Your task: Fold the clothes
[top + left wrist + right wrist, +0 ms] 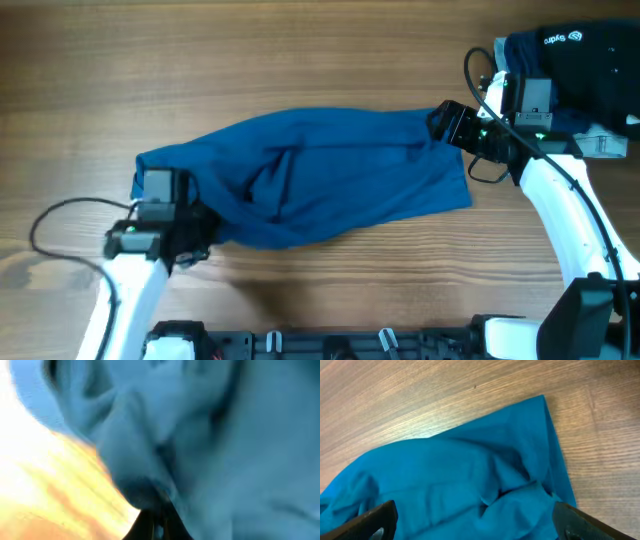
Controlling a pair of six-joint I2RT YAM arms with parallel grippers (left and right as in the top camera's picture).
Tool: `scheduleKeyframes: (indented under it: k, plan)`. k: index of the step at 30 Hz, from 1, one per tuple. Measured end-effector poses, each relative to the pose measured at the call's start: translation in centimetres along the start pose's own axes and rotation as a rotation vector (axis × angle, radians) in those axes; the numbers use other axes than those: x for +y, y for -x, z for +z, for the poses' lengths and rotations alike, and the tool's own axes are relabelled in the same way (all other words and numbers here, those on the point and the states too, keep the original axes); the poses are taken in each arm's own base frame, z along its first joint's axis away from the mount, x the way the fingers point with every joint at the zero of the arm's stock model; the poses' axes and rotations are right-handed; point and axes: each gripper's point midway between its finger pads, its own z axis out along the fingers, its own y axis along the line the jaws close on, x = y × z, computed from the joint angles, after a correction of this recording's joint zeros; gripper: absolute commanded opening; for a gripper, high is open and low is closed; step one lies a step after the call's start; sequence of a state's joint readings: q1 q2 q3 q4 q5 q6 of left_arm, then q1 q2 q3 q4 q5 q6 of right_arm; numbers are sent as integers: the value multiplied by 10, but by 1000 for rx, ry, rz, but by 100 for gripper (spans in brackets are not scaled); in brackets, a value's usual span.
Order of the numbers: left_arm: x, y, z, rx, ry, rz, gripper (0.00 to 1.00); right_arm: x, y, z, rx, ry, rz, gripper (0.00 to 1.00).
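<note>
Here, your left gripper (195, 232) is pinched closed on the edge of the clothes (330, 175), which spread away from it to the right across the bench (300, 60), probably so this end can be lifted for folding. Your right gripper (447, 122) stands spread wide and empty, with the opposite corner just beneath it.

Overhead cam: fixed above, looks straight down, far off, wide on bench (300, 60). Left wrist cam: v. close on clothes (225, 435), blurred. Right wrist cam: near, angled down at bench. All 3 share clothes.
</note>
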State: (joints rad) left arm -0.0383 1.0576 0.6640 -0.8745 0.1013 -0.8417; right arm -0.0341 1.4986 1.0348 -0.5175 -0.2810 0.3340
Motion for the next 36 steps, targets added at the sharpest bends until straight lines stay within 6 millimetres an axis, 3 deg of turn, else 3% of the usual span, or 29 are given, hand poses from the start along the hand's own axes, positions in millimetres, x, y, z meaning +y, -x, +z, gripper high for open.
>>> scheduleKeyframes:
  k: [3, 6, 13, 15, 18, 21, 25, 29, 30, 33, 34, 35, 36]
  plan:
    - [-1, -8, -54, -41, -63, 16, 4, 0, 1, 0, -5, 2, -1, 99]
    - [3, -23, -83, -56, -141, 29, 4, 1, 2, 0, -7, 2, -2, 99]
    - [23, -71, -96, 136, -130, 15, 4, 0, 1, 0, -6, 2, -2, 99]
    - [15, -68, -118, 113, -169, 24, 4, 0, 1, 0, -4, 1, -1, 100]
    - [-3, -48, -154, -16, -247, 47, 4, 0, 1, 0, -5, 2, -1, 100]
    - [-6, -25, -161, -139, -241, 64, 4, 0, 1, 0, -4, 1, -1, 100]
    - [-22, 15, -146, -233, -147, 129, 4, -1, -2, 0, 8, -3, 2, 99]
    - [-48, 47, -102, -195, -46, 214, 4, -2, -5, 0, 21, -7, 6, 99]
    - [-59, 55, -72, -152, 4, 246, 4, -2, -5, 0, 20, -7, 6, 100]
    - [-75, 56, -13, -67, 98, 334, 6, -2, -5, 0, 22, -8, 7, 99]
    - [-75, 55, 5, -38, 134, 351, 12, -2, -5, 0, 20, -7, 6, 99]
    - [-74, 55, 26, -15, 172, 365, 27, -2, -6, 0, 24, -8, 7, 99]
    - [-71, 54, 42, 7, 204, 369, 35, -2, -6, 0, 26, -9, 8, 99]
